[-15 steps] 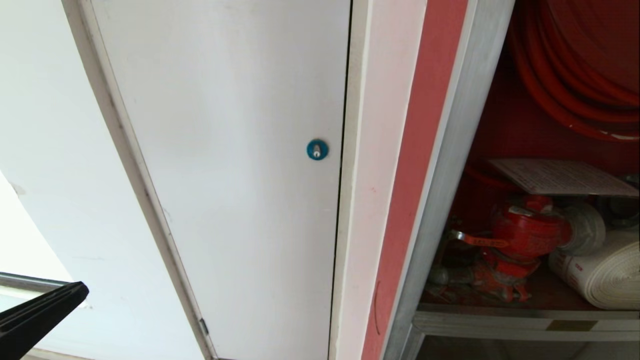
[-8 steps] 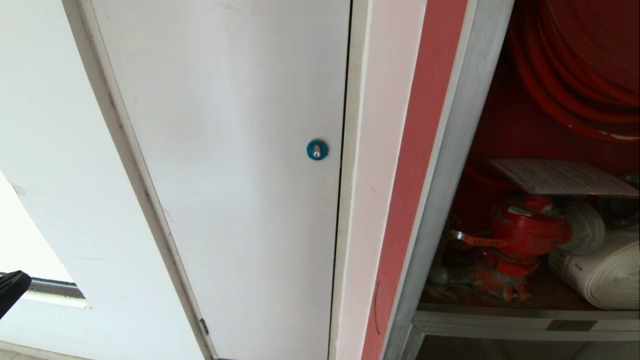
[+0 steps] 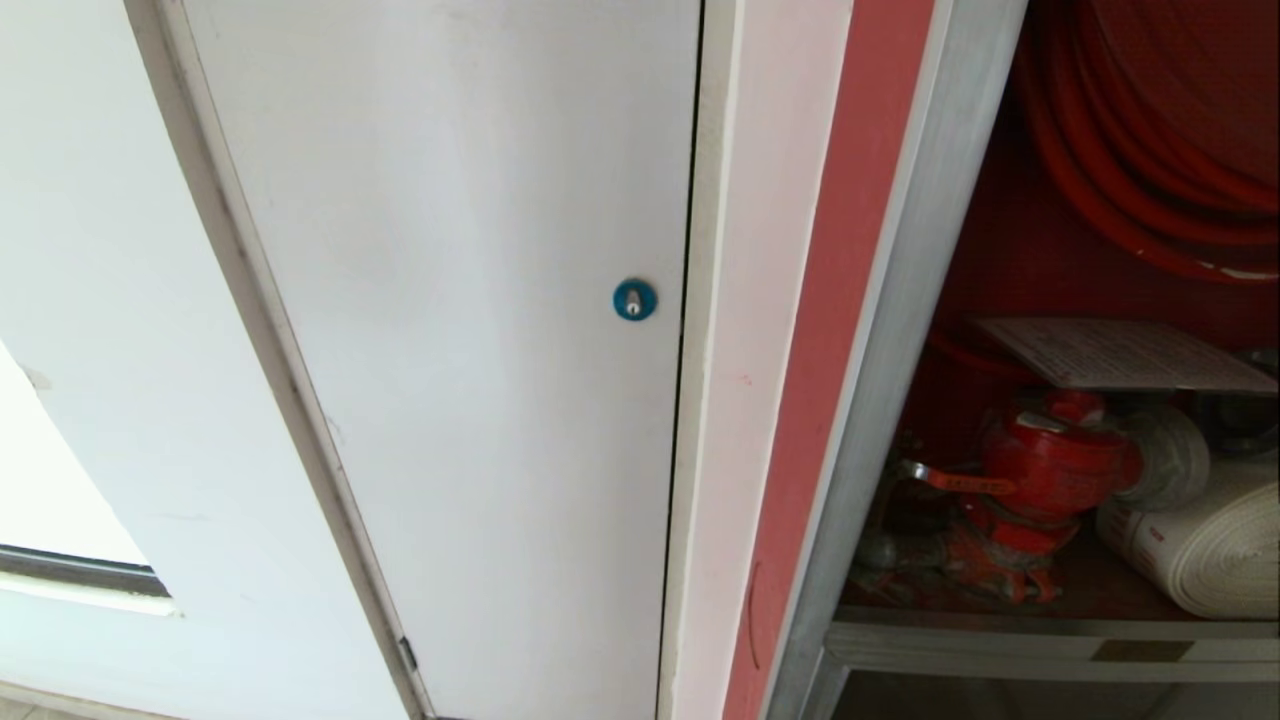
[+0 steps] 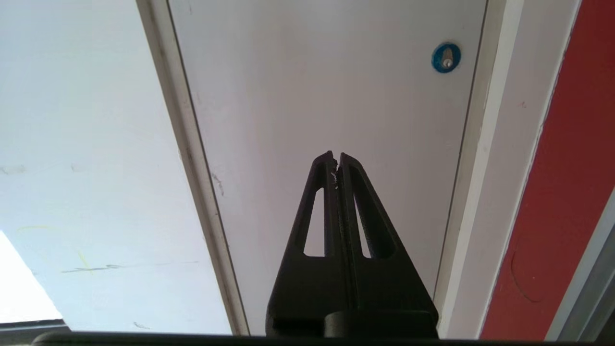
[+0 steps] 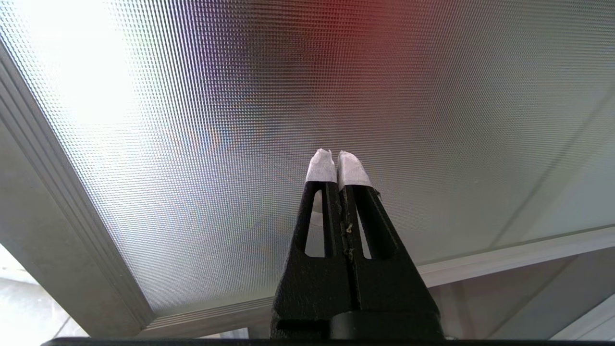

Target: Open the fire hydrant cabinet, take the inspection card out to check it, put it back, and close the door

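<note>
Inside, the fire hydrant cabinet (image 3: 905, 290) stood open, its red interior holding the red valve (image 3: 1050, 465), a white rolled hose (image 3: 1205, 545) and coiled red hose reel (image 3: 1150, 150). On top of the valve lay the inspection card (image 3: 1120, 355), its print too fine to read. My left gripper (image 4: 336, 156) pointed at the white panel (image 4: 326, 96) below its blue lock (image 4: 446, 57), fingers pressed together, empty. My right gripper (image 5: 334, 154), closed too, faced textured glass (image 5: 432, 96).

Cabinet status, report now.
Left claw shut, empty, facing white panel. Right claw shut, empty, by textured glass. Cabinet open, inspection card resting above red valve. Nothing blocking.
</note>
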